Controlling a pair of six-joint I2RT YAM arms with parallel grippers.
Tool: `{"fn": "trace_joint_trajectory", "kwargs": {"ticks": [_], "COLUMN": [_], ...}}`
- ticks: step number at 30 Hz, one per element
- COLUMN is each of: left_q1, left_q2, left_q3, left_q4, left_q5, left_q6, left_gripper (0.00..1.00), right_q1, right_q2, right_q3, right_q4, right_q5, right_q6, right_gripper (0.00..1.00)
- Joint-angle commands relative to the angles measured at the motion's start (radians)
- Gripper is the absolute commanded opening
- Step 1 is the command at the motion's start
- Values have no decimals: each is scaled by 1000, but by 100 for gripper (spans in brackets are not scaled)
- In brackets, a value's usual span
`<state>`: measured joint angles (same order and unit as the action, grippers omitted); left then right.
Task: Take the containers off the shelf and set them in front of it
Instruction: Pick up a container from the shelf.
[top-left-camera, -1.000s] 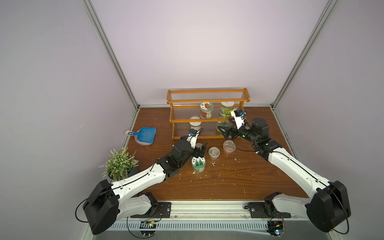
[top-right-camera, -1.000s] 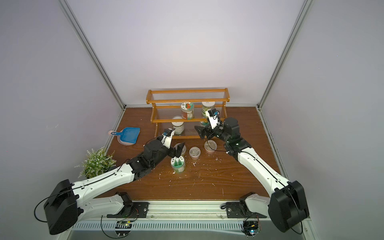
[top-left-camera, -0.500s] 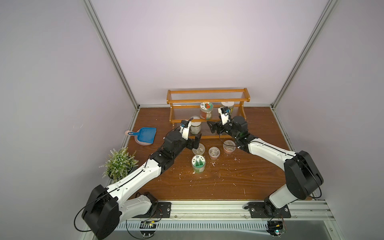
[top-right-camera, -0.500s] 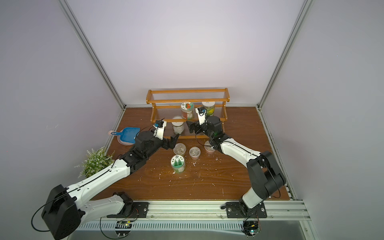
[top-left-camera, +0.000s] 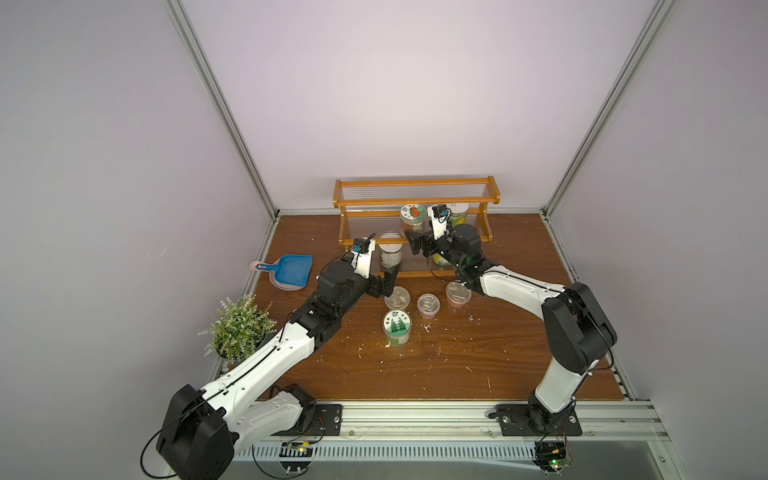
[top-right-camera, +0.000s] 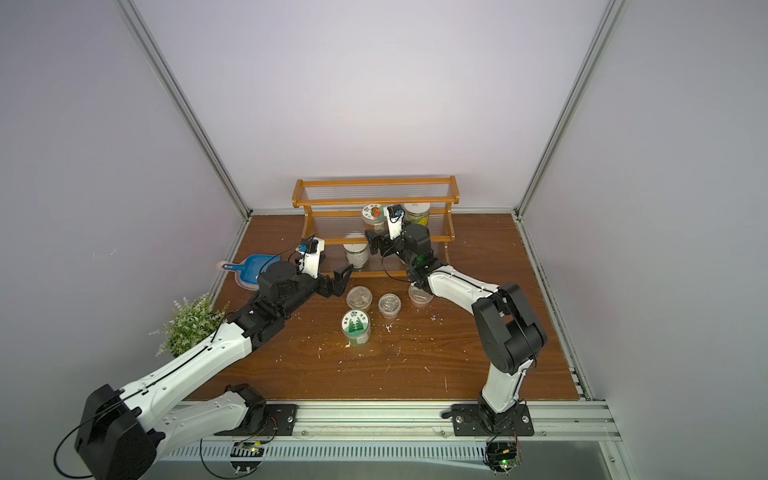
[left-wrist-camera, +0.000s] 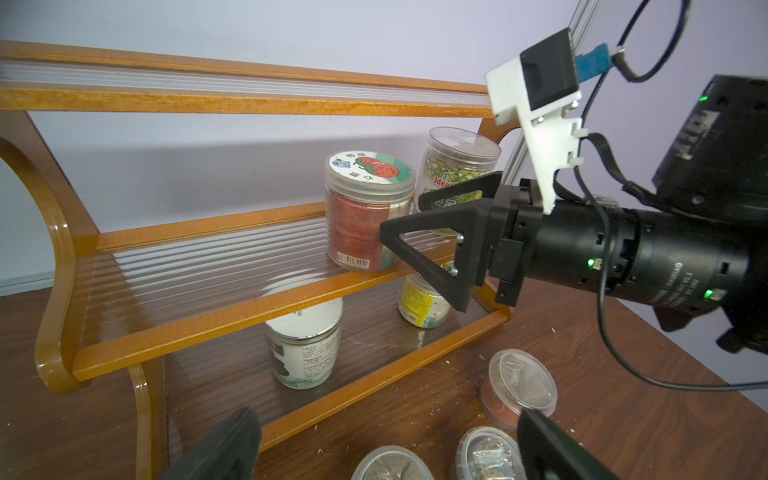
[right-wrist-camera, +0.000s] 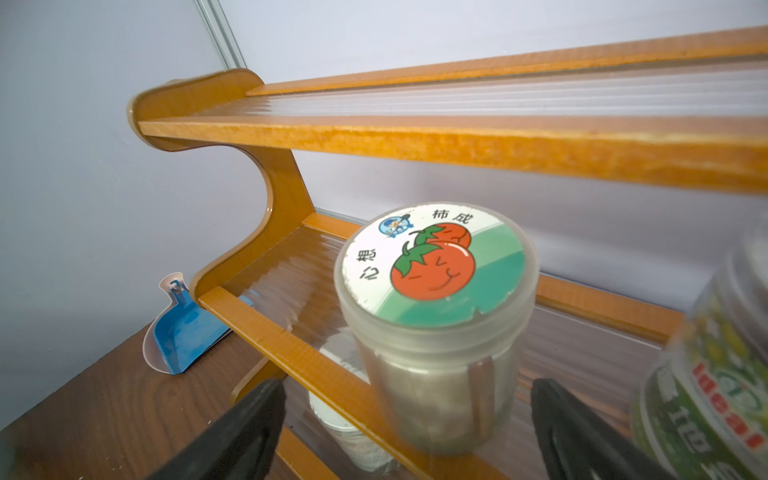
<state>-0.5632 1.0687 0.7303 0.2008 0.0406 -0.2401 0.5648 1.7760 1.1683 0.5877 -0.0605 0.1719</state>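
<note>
The shelf (top-left-camera: 415, 195) (top-right-camera: 374, 185) stands at the back of the table. A tomato-lid jar (top-left-camera: 412, 216) (right-wrist-camera: 436, 291) and a green-pea jar (top-left-camera: 460, 211) (left-wrist-camera: 461, 162) stand on its middle tier. A white-lid jar (top-left-camera: 390, 255) (left-wrist-camera: 303, 340) and a yellow-label jar (left-wrist-camera: 422, 303) stand on the bottom tier. In front of it stand three short cups (top-left-camera: 397, 297) (top-left-camera: 428, 304) (top-left-camera: 458, 293) and a tree-lid jar (top-left-camera: 397, 328). My left gripper (top-left-camera: 384, 281) (left-wrist-camera: 386, 453) hovers open over the cups. My right gripper (top-left-camera: 417, 245) (right-wrist-camera: 409, 432) is open, its fingers either side of the tomato-lid jar's front.
A blue dustpan (top-left-camera: 293, 270) lies left of the shelf. A potted plant (top-left-camera: 239, 328) stands at the table's left edge beside my left arm. White crumbs are scattered over the wooden table (top-left-camera: 457, 365). Walls close in behind and at both sides.
My left gripper has drawn away from the tree-lid jar and moved toward the shelf's bottom tier. My right gripper has swung left and down to the tomato-lid jar.
</note>
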Motion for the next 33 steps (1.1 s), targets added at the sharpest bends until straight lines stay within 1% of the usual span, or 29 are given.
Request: {"fn": "trace_joint_trajectory", "kwargs": {"ticks": [1, 9, 13, 27, 30, 33], "left_q1": [13, 19, 20, 26, 29, 30], "left_q2": [-7, -15, -16, -32, -29, -27], "left_q3": [2, -12, -14, -25, -27, -32], "left_q4": [-14, -14, -18, -35, -35, -34], "left_q5": [14, 18, 24, 27, 30, 32], "left_q6": [-8, -16, -15, -7, -8, -9], "left_gripper": [99, 99, 99, 99, 99, 99], "right_q1": [10, 15, 15, 15, 17, 17], "right_q2": [7, 58, 91, 158, 169, 176], "right_q3": [60, 116, 156, 209, 227, 230], "right_q4": [54, 40, 32, 66, 55, 58], "right_q5": [40, 110, 105, 103, 109, 106], "right_q6": [-13, -19, -9, -6, -19, -29], "right_gripper": [99, 99, 99, 99, 97, 92]}}
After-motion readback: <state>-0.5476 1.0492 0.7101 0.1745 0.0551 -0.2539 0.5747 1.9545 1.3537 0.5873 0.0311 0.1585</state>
